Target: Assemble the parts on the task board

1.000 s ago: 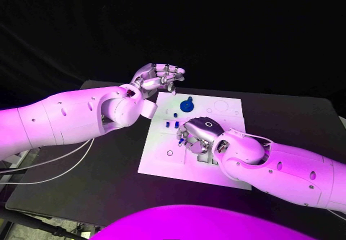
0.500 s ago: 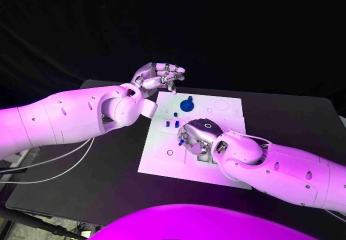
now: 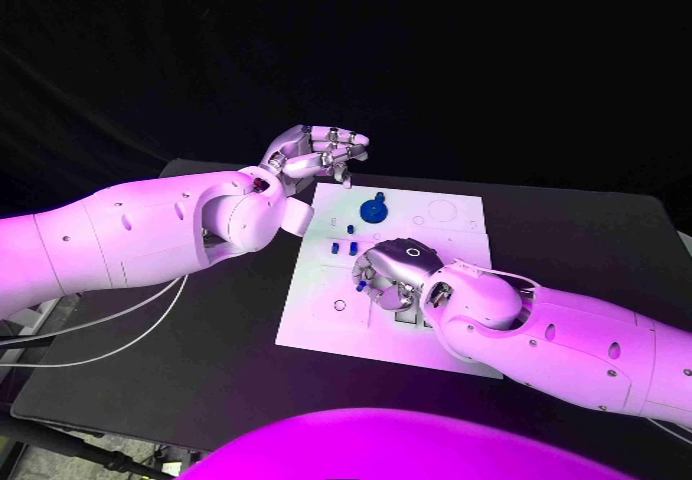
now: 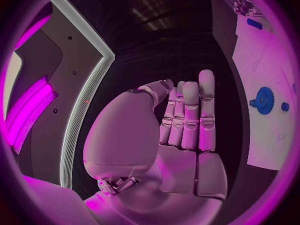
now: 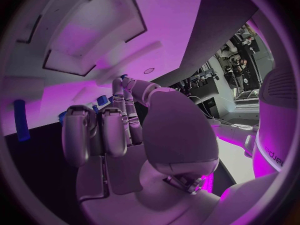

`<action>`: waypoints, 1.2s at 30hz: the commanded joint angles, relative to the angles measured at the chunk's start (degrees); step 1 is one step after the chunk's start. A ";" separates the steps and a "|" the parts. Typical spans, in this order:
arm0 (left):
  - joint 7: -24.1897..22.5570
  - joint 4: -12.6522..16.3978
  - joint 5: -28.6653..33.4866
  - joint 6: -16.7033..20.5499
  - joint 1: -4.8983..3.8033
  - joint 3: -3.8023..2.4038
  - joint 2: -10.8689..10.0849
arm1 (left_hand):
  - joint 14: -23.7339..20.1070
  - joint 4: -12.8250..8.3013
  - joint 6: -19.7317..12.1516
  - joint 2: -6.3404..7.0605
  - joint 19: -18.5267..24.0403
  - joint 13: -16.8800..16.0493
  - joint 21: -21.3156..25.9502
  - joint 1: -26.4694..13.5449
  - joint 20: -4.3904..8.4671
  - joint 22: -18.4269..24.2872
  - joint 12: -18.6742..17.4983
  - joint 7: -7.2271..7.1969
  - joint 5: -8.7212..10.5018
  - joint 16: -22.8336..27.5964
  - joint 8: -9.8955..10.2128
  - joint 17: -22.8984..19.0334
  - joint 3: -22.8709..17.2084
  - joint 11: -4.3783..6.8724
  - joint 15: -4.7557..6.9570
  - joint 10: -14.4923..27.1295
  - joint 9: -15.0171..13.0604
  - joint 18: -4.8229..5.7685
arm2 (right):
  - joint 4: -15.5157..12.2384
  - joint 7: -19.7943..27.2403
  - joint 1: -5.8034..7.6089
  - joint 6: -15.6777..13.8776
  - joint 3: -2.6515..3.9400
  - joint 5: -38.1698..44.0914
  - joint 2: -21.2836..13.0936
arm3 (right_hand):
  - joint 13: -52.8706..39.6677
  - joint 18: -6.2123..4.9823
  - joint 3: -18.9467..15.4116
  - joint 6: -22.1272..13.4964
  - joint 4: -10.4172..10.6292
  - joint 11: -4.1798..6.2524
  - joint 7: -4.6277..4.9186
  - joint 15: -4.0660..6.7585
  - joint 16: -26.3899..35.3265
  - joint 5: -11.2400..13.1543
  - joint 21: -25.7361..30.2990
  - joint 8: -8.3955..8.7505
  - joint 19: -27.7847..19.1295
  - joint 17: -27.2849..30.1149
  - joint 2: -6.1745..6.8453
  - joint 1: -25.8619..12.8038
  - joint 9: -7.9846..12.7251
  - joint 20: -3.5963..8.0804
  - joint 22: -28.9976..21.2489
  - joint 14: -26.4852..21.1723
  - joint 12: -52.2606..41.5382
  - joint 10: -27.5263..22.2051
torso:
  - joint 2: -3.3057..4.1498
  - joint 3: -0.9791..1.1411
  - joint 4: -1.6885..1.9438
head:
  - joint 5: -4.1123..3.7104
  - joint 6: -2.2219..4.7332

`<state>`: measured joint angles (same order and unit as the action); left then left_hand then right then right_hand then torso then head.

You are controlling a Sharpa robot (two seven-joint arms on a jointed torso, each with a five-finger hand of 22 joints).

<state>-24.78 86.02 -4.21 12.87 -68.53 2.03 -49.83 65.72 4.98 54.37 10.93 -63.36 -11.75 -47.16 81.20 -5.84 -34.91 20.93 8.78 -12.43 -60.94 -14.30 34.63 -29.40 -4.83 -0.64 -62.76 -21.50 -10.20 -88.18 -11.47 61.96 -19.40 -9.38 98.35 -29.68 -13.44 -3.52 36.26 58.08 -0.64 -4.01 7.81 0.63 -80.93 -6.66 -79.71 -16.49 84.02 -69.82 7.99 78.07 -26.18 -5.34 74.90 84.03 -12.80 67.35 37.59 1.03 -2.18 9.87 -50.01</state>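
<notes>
The white task board (image 3: 320, 322) lies in the middle of the black table. On its far part sits a blue gear (image 3: 374, 210), with small blue parts (image 3: 340, 247) just nearer. My right hand (image 3: 389, 270) is down over the board's middle, fingers curled toward it, and a small blue part (image 3: 362, 283) shows at its fingertips, seemingly pinched. The right wrist view shows a blue tip (image 5: 124, 77) where thumb and finger meet. My left hand (image 3: 317, 150) hovers above the board's far left corner, holding nothing, its fingers (image 4: 190, 115) extended side by side. The gear (image 4: 264, 97) also appears in the left wrist view.
A loose blue peg (image 5: 20, 120) lies on the board (image 5: 169, 15) beside my right hand's fingers. Recessed slots (image 3: 411, 318) sit in the board under my right wrist. Bare black table (image 3: 188, 350) surrounds the board.
My right hand has shifted very slightly over the board's middle. The left hand has stayed where it was.
</notes>
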 commanded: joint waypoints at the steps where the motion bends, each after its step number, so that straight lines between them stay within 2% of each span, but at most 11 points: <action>1: -0.43 0.21 0.31 -0.65 -0.09 -0.06 0.03 | -0.38 0.01 0.24 -0.28 -0.13 -0.08 0.34 0.06 0.33 0.06 0.17 0.02 -0.08 0.31 -0.39 -0.07 0.20 0.04 0.09 0.33 -0.07 -0.40 | 0.13 -0.30 -0.14 2.17 -0.15 0.88 0.49 | 0.10 0.60 -0.38 0.08 0.11 0.23 0.16 0.19 0.14 0.46 0.26 -0.14 1.17 0.10 -0.20 -0.50 -0.13 0.41 4.59 2.10 0.37 -0.02 | 0.04 -0.02 0.03 | -0.04 0.01; 8: -0.39 0.36 0.31 -0.64 -0.14 -0.06 -0.08 | -0.38 0.01 0.24 -0.28 -0.13 -0.08 0.34 0.06 0.33 0.06 0.17 0.02 -0.08 0.31 -0.39 -0.07 0.20 0.04 0.09 0.33 -0.07 -0.40 | 0.91 -1.00 -0.14 2.86 -0.24 1.25 1.03 | 0.24 0.59 -0.65 -0.40 0.34 0.10 0.24 0.10 0.16 0.82 0.33 0.17 1.10 0.20 -0.16 -1.04 -0.10 0.37 4.56 2.06 0.89 -0.37 | 0.06 0.01 0.04 | 0.09 0.01; 14: -0.37 0.36 0.31 -0.59 -0.16 -0.06 -0.19 | -0.38 0.01 0.24 -0.28 -0.13 -0.08 0.34 0.06 0.33 0.06 0.17 0.02 -0.08 0.31 -0.39 -0.07 0.20 0.04 0.09 0.33 -0.07 -0.40 | 1.27 -1.11 -0.14 2.77 -0.28 1.39 0.96 | 0.74 0.57 -0.82 -2.22 0.68 -0.63 0.94 -0.46 0.03 0.91 0.46 1.44 0.95 0.11 0.46 -2.04 0.35 -0.03 4.54 2.04 2.42 -1.91 | -0.04 -0.05 0.05 | 0.24 0.01; 15: -0.36 0.36 0.31 -0.60 -0.16 -0.06 -0.20 | -0.38 0.01 0.24 -0.28 -0.13 -0.08 0.34 0.06 0.33 0.06 0.17 0.02 -0.08 0.31 -0.39 -0.07 0.20 0.04 0.09 0.33 -0.07 -0.40 | 1.31 -1.02 -0.13 2.44 -0.28 1.40 0.93 | 0.86 0.56 -0.77 -2.66 0.71 -0.78 1.15 -0.61 0.08 0.90 0.54 1.72 0.90 0.24 0.59 -2.15 0.48 -0.11 4.47 2.01 2.73 -2.35 | -0.05 -0.04 0.05 | 0.29 0.01; 18: -0.31 0.35 0.31 -0.68 -0.16 -0.06 -0.21 | -0.38 0.01 0.24 -0.28 -0.13 -0.08 0.34 0.06 0.33 0.06 0.17 0.02 -0.08 0.31 -0.39 -0.07 0.20 0.04 0.09 0.33 -0.07 -0.40 | 1.40 -0.75 -0.12 1.17 -0.29 1.43 0.80 | 1.85 0.11 -0.20 -5.90 0.91 -2.22 2.65 -1.75 0.76 0.95 2.54 3.88 -0.15 1.74 1.52 -2.81 1.54 -0.94 2.63 1.56 4.90 -5.53 | -0.09 -0.02 0.02 | 0.36 0.01; 22: -0.18 0.31 0.31 -0.86 -0.17 -0.06 -0.18 | -0.40 -0.02 0.26 -0.33 -0.15 -0.13 0.38 0.11 0.34 0.08 0.27 0.00 -0.10 0.32 -0.42 -0.09 0.21 0.06 0.10 0.36 -0.08 -0.40 | 1.06 -0.41 -0.11 -0.53 -0.29 1.43 0.41 | 3.28 -1.14 0.06 -8.40 0.85 -3.79 4.13 -3.07 2.47 1.36 7.79 5.79 -2.89 5.02 2.80 -3.35 2.59 -2.14 -2.15 0.46 6.96 -9.87 | -0.06 0.04 0.06 | 0.24 0.01; 26: -0.11 0.24 0.31 -0.90 -0.17 -0.06 -0.18 | -0.40 -0.02 0.26 -0.33 -0.15 -0.13 0.38 0.11 0.34 0.08 0.27 0.00 -0.10 0.32 -0.42 -0.09 0.21 0.06 0.10 0.36 -0.08 -0.40 | -0.35 -0.24 -0.03 -2.00 -0.28 1.46 -0.71 | 3.45 -1.23 -0.23 -8.51 0.75 -3.86 4.04 -3.14 2.45 1.16 8.04 6.00 -3.01 5.02 3.37 -3.55 2.76 -2.41 -2.33 0.45 6.78 -10.04 | -0.05 0.06 0.10 | 0.20 0.01; 30: -0.08 0.21 0.31 -0.91 -0.17 -0.06 -0.21 | -0.40 -0.02 0.26 -0.33 -0.15 -0.13 0.38 0.11 0.34 0.08 0.27 0.00 -0.10 0.32 -0.42 -0.09 0.21 0.06 0.10 0.36 -0.08 -0.40 | -2.91 -0.16 0.39 -3.61 -0.14 1.47 -2.98 | 3.54 -1.26 -0.41 -8.28 0.80 -3.76 3.93 -3.09 2.31 0.65 7.97 6.00 -2.93 4.87 3.54 -3.70 2.83 -2.53 -2.23 0.53 6.47 -9.87 | -0.03 0.01 0.04 | 0.10 0.01; 34: -0.08 0.18 0.31 -0.94 -0.17 -0.06 -0.23 | -0.40 -0.02 0.26 -0.33 -0.15 -0.13 0.38 0.11 0.34 0.08 0.27 0.00 -0.10 0.32 -0.42 -0.09 0.21 0.06 0.10 0.36 -0.08 -0.40 | -5.63 0.14 1.22 -4.82 0.39 0.68 -5.86 | 3.60 -1.21 -0.61 -7.78 0.90 -3.64 3.79 -3.02 2.29 0.39 7.70 5.83 -2.73 4.99 3.61 -3.86 2.83 -2.59 -1.97 0.57 6.12 -9.57 | -0.07 -0.02 0.03 | -0.23 0.01; 36: -0.12 0.16 0.31 -1.02 -0.16 -0.06 -0.23 | -0.40 -0.02 0.26 -0.33 -0.15 -0.13 0.38 0.11 0.34 0.08 0.27 0.00 -0.10 0.32 -0.42 -0.09 0.21 0.06 0.10 0.36 -0.08 -0.40 | -7.16 0.75 2.05 -5.01 0.81 -0.41 -7.99 | 3.63 -1.09 -0.71 -7.17 1.02 -3.43 3.57 -2.89 2.30 0.21 7.17 5.62 -2.36 5.14 3.54 -3.96 2.82 -2.59 -1.47 0.58 5.60 -8.93 | -0.10 -0.04 0.02 | -0.54 0.01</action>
<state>-24.62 86.11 -4.18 12.81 -68.61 2.03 -50.13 65.72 4.98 54.37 10.94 -63.36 -11.83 -47.14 81.20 -5.84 -34.90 20.97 8.78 -12.43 -60.94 -14.56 34.61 -29.40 -4.83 -0.64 -62.76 -21.53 -10.19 -94.69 -11.58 63.67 -22.24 -8.68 98.75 -37.04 -9.88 -4.42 35.83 50.65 0.45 -7.36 11.21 -2.25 -78.61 -6.24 -72.42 -10.77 81.47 -64.78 11.25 74.28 -23.40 -7.74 73.39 84.02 -7.19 58.16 37.52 1.05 -2.13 9.62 -50.01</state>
